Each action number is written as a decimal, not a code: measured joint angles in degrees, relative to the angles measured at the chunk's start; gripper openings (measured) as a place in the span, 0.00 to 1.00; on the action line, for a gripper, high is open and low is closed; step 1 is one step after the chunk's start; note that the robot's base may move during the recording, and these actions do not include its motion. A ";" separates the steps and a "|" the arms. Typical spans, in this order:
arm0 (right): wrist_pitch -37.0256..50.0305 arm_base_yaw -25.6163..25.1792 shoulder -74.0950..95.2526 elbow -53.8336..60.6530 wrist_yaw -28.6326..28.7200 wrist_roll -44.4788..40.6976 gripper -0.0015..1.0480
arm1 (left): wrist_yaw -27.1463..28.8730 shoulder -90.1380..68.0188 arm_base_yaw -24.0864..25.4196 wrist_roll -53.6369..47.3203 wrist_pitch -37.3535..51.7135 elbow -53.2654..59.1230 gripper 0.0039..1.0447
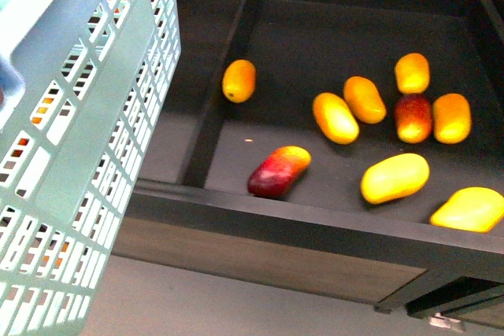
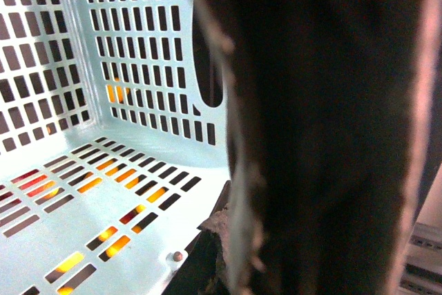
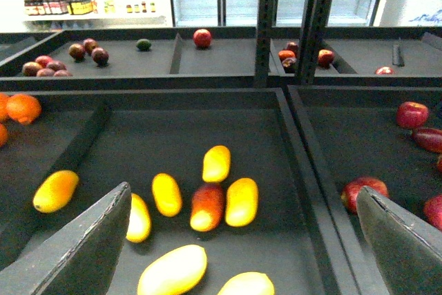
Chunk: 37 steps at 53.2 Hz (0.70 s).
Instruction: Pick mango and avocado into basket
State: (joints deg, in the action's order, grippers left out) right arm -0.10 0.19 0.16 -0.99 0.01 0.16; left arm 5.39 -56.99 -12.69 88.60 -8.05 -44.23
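Observation:
The pale turquoise slotted basket (image 1: 75, 139) hangs tilted at the left of the front view. In the left wrist view its floor (image 2: 76, 219) and its brown handle (image 2: 311, 129) fill the frame; my left gripper is shut on the basket and its fingers are hidden. The oblong yellow mango (image 1: 395, 178) lies in the dark tray (image 1: 260, 214); it also shows in the right wrist view (image 3: 173, 271). My right gripper (image 3: 242, 191) is open and empty above the mangoes. A small dark green avocado (image 3: 143, 44) lies in a far tray.
A similar yellow mango (image 1: 468, 209) lies at the tray's front edge. A red-and-yellow mango (image 1: 278, 171) and shorter orange mangoes (image 1: 349, 108) lie around it. A divider (image 1: 220, 92) splits the tray. Red apples (image 3: 412, 114) fill the right tray; oranges (image 3: 23, 108) the left. A shelf post (image 3: 266, 18) stands behind.

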 joint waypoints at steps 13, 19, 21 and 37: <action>0.00 0.00 0.04 0.00 -0.13 0.00 0.92 | -0.22 0.07 0.00 0.09 0.00 -0.02 0.04; 0.04 0.00 0.02 0.00 -0.07 -0.02 0.92 | -0.20 0.04 0.00 0.02 0.00 0.00 0.04; 0.02 0.00 0.04 0.00 -0.07 0.00 0.92 | -0.04 0.04 0.02 0.02 0.00 0.00 0.04; 0.02 0.00 -0.04 0.00 -0.04 0.00 0.92 | 0.13 0.07 0.00 -0.04 0.00 -0.11 0.04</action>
State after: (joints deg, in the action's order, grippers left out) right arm -0.08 0.19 0.12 -0.99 -0.03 0.16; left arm 5.52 -56.93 -12.69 88.55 -8.05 -44.34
